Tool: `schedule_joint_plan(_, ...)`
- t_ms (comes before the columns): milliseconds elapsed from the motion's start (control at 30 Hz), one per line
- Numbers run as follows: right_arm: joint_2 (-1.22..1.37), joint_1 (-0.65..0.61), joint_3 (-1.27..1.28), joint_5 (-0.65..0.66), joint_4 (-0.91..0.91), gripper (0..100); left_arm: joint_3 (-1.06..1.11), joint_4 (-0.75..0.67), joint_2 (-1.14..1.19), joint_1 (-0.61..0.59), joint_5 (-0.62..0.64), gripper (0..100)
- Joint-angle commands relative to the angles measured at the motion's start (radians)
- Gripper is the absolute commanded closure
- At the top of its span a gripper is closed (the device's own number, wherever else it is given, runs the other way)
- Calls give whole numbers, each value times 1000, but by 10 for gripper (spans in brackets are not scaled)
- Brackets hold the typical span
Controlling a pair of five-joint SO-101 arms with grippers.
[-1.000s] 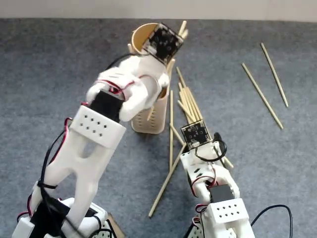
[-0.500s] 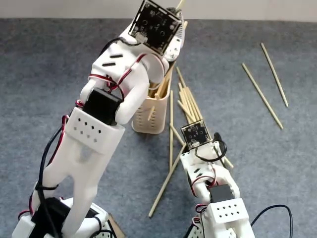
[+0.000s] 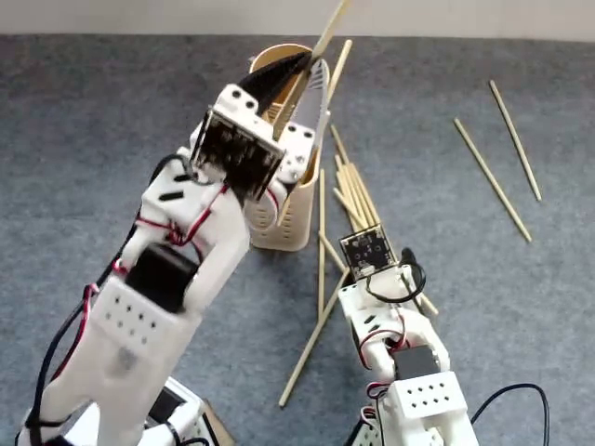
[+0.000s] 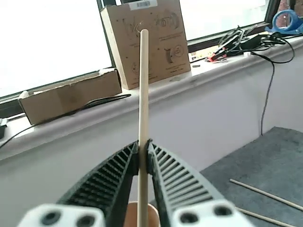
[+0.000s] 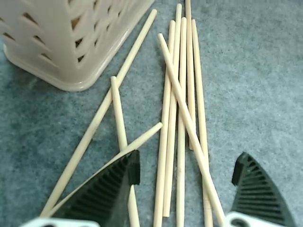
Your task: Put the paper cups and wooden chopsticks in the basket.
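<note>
As left tool [image 4: 143,147] tilts up, chopstick [image 4: 143,85] pinched, right tool [image 5: 187,165] unmoved

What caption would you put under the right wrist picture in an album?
Open tool poised above a loose pile of chopsticks beside the basket on the carpet.

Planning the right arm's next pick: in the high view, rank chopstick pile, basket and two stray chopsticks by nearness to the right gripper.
1. Chopstick pile, under the open right gripper.
2. Basket, beside the pile, to the gripper's left.
3. Two stray chopsticks, off alone on the far right.
</note>
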Motion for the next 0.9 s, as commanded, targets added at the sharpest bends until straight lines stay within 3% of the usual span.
schedule_joint_plan(0,-13,2,2,12,-15,687,-53,-75,91,-36,-5,995)
schedule_joint_plan(200,-13,-12,2,12,-15,687,-205,-89,300,-50,-2,995)
schedule_joint_plan(400,-13,-16,2,12,-15,687,-214,-175,414,-48,-5,995)
schedule_joint_plan(633,-13,-16,2,12,-15,687,-110,-284,441,-70,-3,992)
schedule_joint_plan(867,-13,-15,2,12,-15,687,10,-293,426,-94,2,992)
